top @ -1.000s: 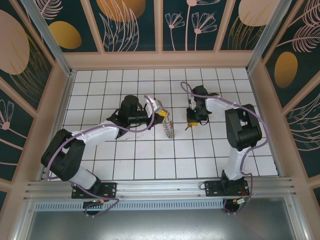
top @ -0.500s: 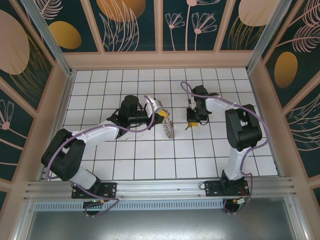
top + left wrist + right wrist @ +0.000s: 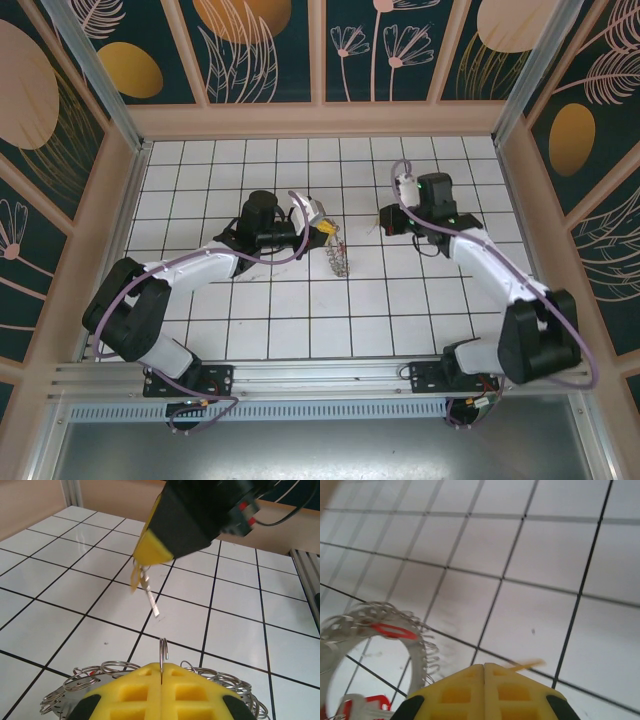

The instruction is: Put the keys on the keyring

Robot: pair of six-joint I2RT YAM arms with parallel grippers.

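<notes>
While the left hand [image 3: 161, 672] is pinching a keyring [image 3: 62, 700] loop at mid-table [image 3: 240, 605], the right hand [image 3: 145, 560] is dangling a pinched key [image 3: 150, 596] just beyond; threading is starting, likely needing careful lowering onto that loop.

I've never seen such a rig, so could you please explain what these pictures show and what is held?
The left arm and right arm are robots bolted at the near edge of a white tiled table. One picture looks down from above; the other two come from cameras on each wrist, with yellow fingers at the bottom. The left pincer is shut on a loop of the keyring, a flat ring fringed with loops. The right pincer is shut on a small silver key, held clear of that ring.
</notes>
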